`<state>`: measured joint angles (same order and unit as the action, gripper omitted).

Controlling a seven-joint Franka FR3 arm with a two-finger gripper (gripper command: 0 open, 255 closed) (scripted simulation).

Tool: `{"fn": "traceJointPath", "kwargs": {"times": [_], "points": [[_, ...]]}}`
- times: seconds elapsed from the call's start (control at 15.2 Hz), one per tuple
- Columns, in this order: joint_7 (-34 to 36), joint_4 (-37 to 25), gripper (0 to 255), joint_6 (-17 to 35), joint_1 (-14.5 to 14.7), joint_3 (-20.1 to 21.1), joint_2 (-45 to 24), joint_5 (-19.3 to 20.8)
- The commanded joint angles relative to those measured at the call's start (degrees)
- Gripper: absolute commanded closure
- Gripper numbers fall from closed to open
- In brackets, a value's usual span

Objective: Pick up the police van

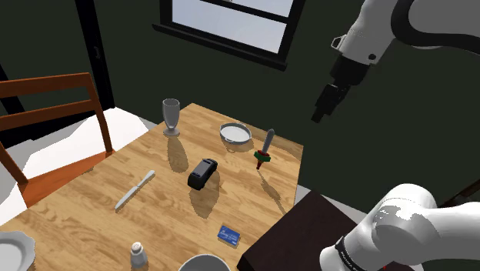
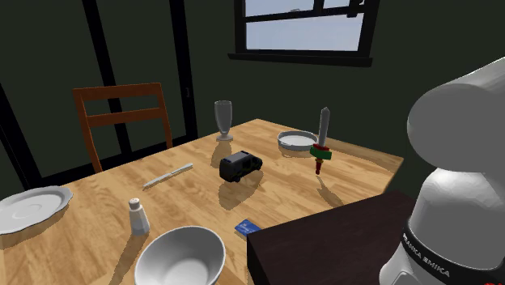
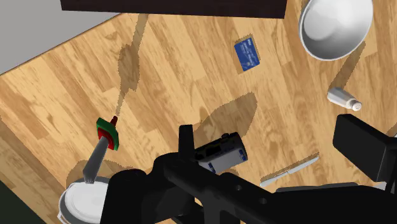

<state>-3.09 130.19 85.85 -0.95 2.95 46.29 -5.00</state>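
The gripper [image 1: 318, 114] hangs high over the table [image 1: 77, 223], its jaws released, standing apart with nothing between them. Well below them lies the police van [image 3: 221, 153], a dark little vehicle with a pale side panel. It rests on its side near the middle of the wooden top, touched by nothing. Any markings on that panel are too small to read, and black gripper parts cover part of it in the wrist view.

Also below the jaws, off to one side of the van, a grey-handled tool [image 3: 105, 143] with a red and green collar stands on its tip. Just beyond the tool sits a shallow white dish [image 1: 235, 132], partly hidden behind the gripper in the wrist view. A table knife [image 1: 135, 190] lies on the van's other side.

Further from the jaws, near the stand [image 2: 324, 243], lies a blue card [image 3: 248, 53] whose pale print cannot be read. A white shaker [image 2: 138, 216] and a large white bowl [image 2: 180, 257] are near it.

A black band [image 2: 426, 253] on the arm's base reads FRANKA EMIKA.

Furthest off are a stemmed glass [image 1: 171, 116], a plate [image 2: 28, 206] cut off by the picture's edge and a wooden chair [image 2: 121, 113]. Around them are dark walls and a bright window [image 2: 307, 24].
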Motion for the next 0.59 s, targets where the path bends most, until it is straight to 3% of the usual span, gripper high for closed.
{"fn": "traceJointPath", "kwargs": {"times": [0.0, 0.53], "points": [[0.0, 0.0, 0, 0.0, 0.0, 0.0, 0.0, 0.0], [11.2, 4.0, 0, 13.6, -1.9, 5.8, -10.4, -3.9]]}}
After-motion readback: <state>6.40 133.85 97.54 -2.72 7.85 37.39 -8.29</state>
